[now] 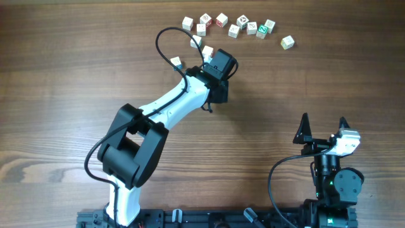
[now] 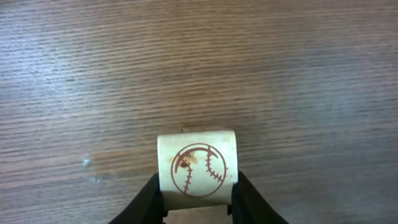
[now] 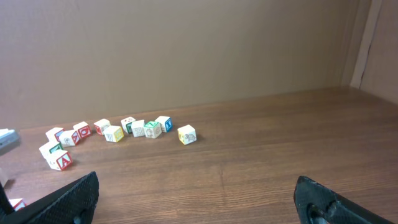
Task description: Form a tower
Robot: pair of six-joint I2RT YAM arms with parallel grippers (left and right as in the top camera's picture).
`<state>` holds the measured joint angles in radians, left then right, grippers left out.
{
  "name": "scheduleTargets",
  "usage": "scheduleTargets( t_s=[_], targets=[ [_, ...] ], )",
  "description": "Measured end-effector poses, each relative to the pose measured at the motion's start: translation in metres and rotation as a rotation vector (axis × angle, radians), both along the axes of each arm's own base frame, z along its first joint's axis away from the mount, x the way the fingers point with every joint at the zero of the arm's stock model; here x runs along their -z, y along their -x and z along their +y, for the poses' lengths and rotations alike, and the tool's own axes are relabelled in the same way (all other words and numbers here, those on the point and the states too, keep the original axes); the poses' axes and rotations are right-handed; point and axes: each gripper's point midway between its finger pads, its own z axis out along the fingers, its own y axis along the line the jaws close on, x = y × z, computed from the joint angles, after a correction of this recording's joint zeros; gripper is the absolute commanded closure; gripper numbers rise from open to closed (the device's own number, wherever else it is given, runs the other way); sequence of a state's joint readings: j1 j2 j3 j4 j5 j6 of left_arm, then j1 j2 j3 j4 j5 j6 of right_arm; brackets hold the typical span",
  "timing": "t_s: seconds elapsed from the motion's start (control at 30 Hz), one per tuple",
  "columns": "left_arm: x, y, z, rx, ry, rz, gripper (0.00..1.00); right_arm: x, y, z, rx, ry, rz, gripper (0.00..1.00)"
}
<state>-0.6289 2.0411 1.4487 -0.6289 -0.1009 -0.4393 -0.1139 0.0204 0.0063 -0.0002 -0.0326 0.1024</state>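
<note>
Left pincer (image 2: pixel 198 182) clamps a baseball cube (image 2: pixel 198 149).
Right pincer (image 1: pixel 323 123) stands wide, holding nothing; loose cubes (image 1: pixel 243 25) lie scattered just beyond the left one.

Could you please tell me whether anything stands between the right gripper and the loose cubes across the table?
Nothing visible does. Only bare table lies between the open right gripper and the loose cubes. The left gripper, shut on the baseball cube, sits off to the left of that path.
</note>
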Motion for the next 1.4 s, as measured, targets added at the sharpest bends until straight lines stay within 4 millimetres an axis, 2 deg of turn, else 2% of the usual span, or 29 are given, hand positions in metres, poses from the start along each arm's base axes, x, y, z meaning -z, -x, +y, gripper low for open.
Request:
scheduleTargets(
  t_s=[0.2, 0.37, 0.43, 0.57, 0.6, 0.67, 0.87, 1.23, 1.3, 1.33, 1.37, 1.4],
  targets=[
    [0.002, -0.002, 0.001, -0.002, -0.020, -0.014, 0.80, 0.000, 0.000, 0.000, 0.000, 0.000, 0.000, 0.00],
    [0.023, -0.002, 0.002, -0.001, -0.053, 0.009, 0.78, 0.000, 0.000, 0.000, 0.000, 0.000, 0.000, 0.00],
    [0.023, -0.005, 0.000, -0.002, -0.048, -0.003, 0.75, 0.000, 0.000, 0.000, 0.000, 0.000, 0.000, 0.00],
    [0.023, -0.007, 0.000, 0.002, -0.048, -0.009, 0.59, 0.000, 0.000, 0.000, 0.000, 0.000, 0.000, 0.00],
    [0.024, -0.007, 0.000, 0.003, -0.049, -0.009, 0.58, 0.000, 0.000, 0.000, 0.000, 0.000, 0.000, 0.00],
    [0.030, -0.005, 0.001, 0.007, -0.061, 0.006, 0.59, 0.000, 0.000, 0.000, 0.000, 0.000, 0.000, 0.00],
    [0.031, -0.005, 0.002, 0.006, -0.066, 0.006, 0.64, 0.000, 0.000, 0.000, 0.000, 0.000, 0.000, 0.00],
    [0.031, -0.004, 0.002, -0.026, -0.056, 0.011, 0.63, 0.000, 0.000, 0.000, 0.000, 0.000, 0.000, 0.00],
    [0.031, -0.004, 0.002, -0.033, -0.054, 0.012, 0.52, 0.000, 0.000, 0.000, 0.000, 0.000, 0.000, 0.00],
    [0.031, -0.004, 0.002, -0.036, -0.052, 0.012, 0.41, 0.000, 0.000, 0.000, 0.000, 0.000, 0.000, 0.00],
    [0.031, -0.004, 0.002, -0.043, -0.050, 0.013, 0.21, 0.000, 0.000, 0.000, 0.000, 0.000, 0.000, 0.00],
    [0.031, -0.004, 0.002, -0.044, -0.049, 0.013, 0.08, 0.000, 0.000, 0.000, 0.000, 0.000, 0.000, 0.00]
  ],
)
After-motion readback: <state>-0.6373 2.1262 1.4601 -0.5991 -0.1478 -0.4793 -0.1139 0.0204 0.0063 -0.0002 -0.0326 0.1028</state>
